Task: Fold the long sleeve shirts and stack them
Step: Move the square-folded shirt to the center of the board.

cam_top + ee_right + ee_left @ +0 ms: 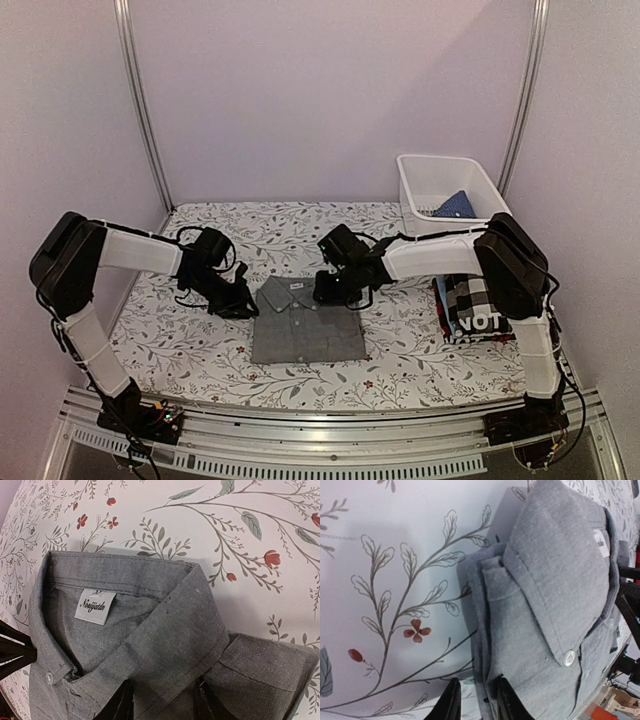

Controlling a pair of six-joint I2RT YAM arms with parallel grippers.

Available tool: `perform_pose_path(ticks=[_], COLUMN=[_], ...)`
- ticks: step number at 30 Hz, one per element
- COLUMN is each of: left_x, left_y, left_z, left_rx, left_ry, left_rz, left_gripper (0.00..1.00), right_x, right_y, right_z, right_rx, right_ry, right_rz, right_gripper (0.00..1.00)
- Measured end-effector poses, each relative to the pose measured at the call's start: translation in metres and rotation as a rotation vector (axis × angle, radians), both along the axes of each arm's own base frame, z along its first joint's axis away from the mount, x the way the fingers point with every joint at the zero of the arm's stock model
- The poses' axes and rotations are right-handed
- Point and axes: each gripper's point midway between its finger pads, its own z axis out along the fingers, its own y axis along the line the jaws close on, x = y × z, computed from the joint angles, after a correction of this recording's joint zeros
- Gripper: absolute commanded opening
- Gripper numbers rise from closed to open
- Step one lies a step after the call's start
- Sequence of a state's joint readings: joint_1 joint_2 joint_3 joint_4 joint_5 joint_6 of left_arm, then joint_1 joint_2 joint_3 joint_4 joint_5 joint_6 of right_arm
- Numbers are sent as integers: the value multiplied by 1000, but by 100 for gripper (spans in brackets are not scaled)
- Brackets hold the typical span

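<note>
Currently the grey shirt lies folded flat mid-surface. Its collar is at the far edge, and the packet is slightly wider left-right than near-far.

Both arms sit on that far edge: left end effector at the far-left corner, right end effector just right of the collar.

- **Left wrist view:** fingers parted, straddling the folded side edge, one over the printed surface, one over cloth. Nothing visibly pinched, so released.
- **Right wrist view:** jaws parted over the collar and shoulder fold, cloth flat between them. Also released.

The stack, checked shirt plus the "NOT" shirt, sits to the right of the grey one, under the right arm. My read: the move goes leftward and the left arm grips next.

The pale blue shirt lies in the basket, far right.
</note>
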State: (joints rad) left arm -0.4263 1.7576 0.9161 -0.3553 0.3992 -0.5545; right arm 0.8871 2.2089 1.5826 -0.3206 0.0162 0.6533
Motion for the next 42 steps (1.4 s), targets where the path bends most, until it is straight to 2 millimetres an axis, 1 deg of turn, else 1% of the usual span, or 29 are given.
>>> perform_pose_path(ticks=[3, 5, 7, 9, 11, 14, 16, 19, 20, 21, 22, 24, 28, 32, 35, 38, 42], left_x=[-7, -14, -21, -28, -34, -41, -43, -47, -47, -48, -48, -46, -41, -30, -22, -13, 0], left_y=[1, 2, 1, 0, -1, -4, -7, -11, -12, -13, -14, -15, -12, 2, 20, 46, 90], left_z=[1, 3, 5, 7, 7, 5, 5, 2, -1, -3, -4, -6, -6, -6, -7, -6, -5], left_rx=[-11, -24, -40, -51, -56, -55, -56, -54, -51, -48, -49, -44, -11, 65, 122, 194, 327], left_ry=[10, 18, 25, 33, 41, 54, 57, 68, 74, 80, 84, 85, 76, 49, 41, 30, 21], left_rz=[0, 1, -2, -8, -13, -22, -28, -35, -35, -39, -37, -35, -36, -23, 4, 40, 99], left_gripper=[32, 33, 34, 34, 33, 29, 25, 13, 7, 2, 0, 0, 0, 0, 0, 0, 0], right_x=[-3, -4, -5, -5, -6, -9, -12, -18, -20, -21, -22, -26, -30, -32, -33, -34, -36], right_y=[-4, -8, -11, -14, -19, -24, -29, -39, -42, -47, -50, -58, -71, -84, -92, -99, -110], right_z=[7, 17, 32, 54, 72, 91, 96, 94, 93, 92, 91, 91, 99, 112, 118, 123, 130], right_rx=[-5, -3, 4, 22, 41, 63, 64, 50, 43, 36, 31, 19, 16, 25, 25, 23, 18], right_ry=[-1, -15, -39, -74, -105, -139, -156, -163, -163, -166, -167, -172, -198, -236, -256, -276, -302], right_rz=[3, 4, 3, -1, -7, -17, -25, -37, -42, -49, -54, -65, -89, -118, -134, -150, -168], right_gripper=[44, 47, 49, 50, 51, 51, 53, 54, 55, 55, 56, 57, 58, 59, 61, 62, 67])
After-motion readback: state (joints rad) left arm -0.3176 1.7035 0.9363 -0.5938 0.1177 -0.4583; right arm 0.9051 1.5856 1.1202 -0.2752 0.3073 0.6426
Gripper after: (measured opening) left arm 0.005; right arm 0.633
